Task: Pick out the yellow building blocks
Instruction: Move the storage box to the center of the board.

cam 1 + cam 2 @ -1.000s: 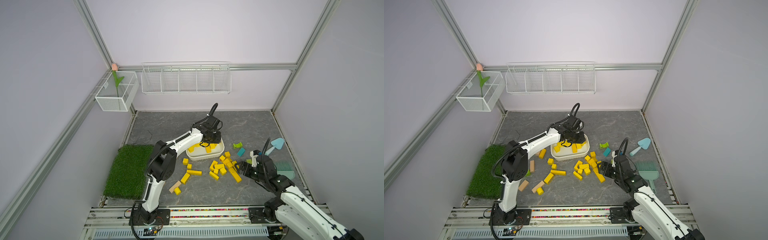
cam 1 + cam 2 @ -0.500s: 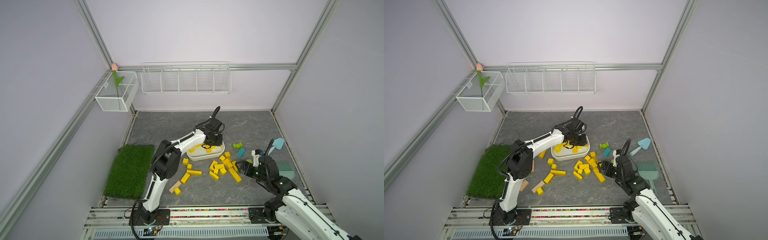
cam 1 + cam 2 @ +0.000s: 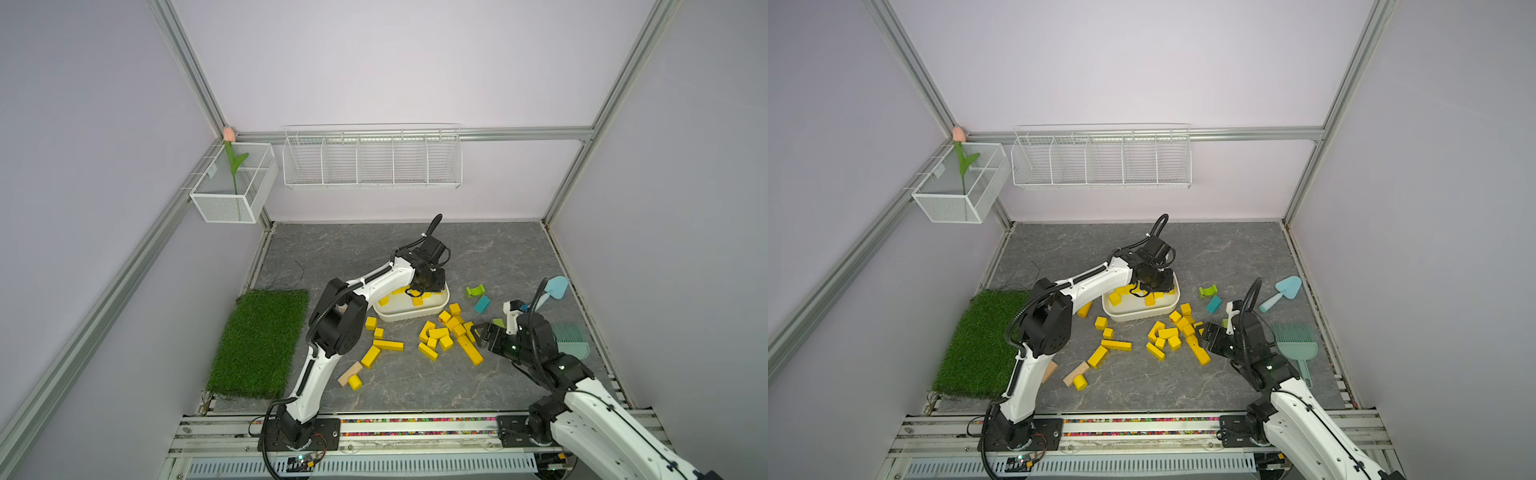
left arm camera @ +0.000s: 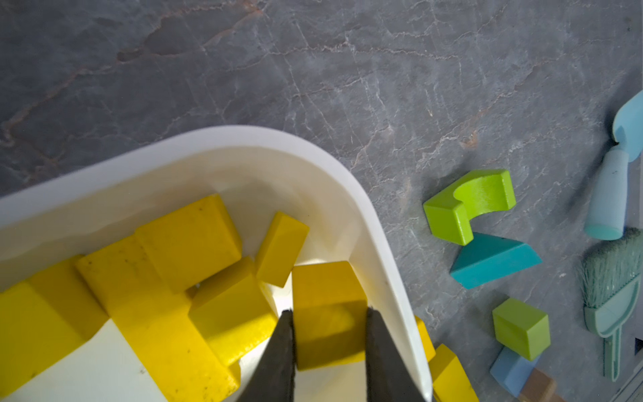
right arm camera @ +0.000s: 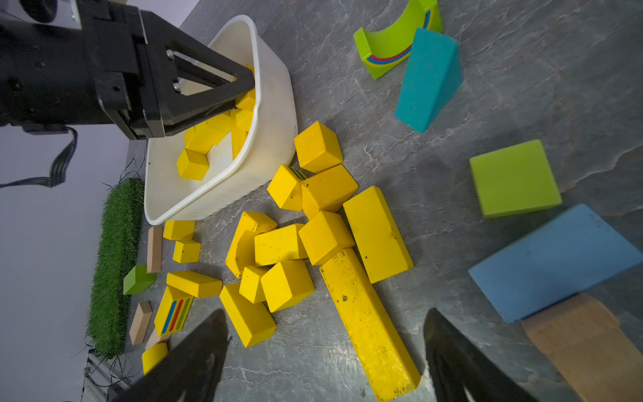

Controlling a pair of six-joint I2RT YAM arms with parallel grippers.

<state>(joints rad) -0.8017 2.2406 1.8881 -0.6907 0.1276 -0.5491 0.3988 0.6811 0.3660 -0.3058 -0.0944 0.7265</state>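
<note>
The left gripper [image 4: 328,315] hung inside the white tub [image 4: 348,181], close to one rounded corner. Its two dark fingers [image 4: 282,351] pinched a chunky yellow block [image 4: 327,292] by opposite faces. Whether that block sat on the tub's floor or just above it could not be told. More yellow building blocks [image 4: 188,243] lay heaped in the tub beside it.

In both top views the other yellow blocks lay on the grey floor. A loose pile [image 3: 446,332] sat just in front of the tub and a thinner scatter [image 3: 1115,345] lay toward the grass mat [image 3: 262,340].

The right gripper [image 5: 325,313] was low at the edge of that pile with its fingers spread wide. A long yellow bar [image 5: 368,334] lay between them, clear of both.

A green arch block [image 4: 466,205] and a teal wedge [image 4: 494,259] lay touching each other beside the tub. A green cube [image 4: 522,327], a pale blue block [image 5: 556,261] and a tan block [image 5: 584,341] lay near the right gripper.
</note>
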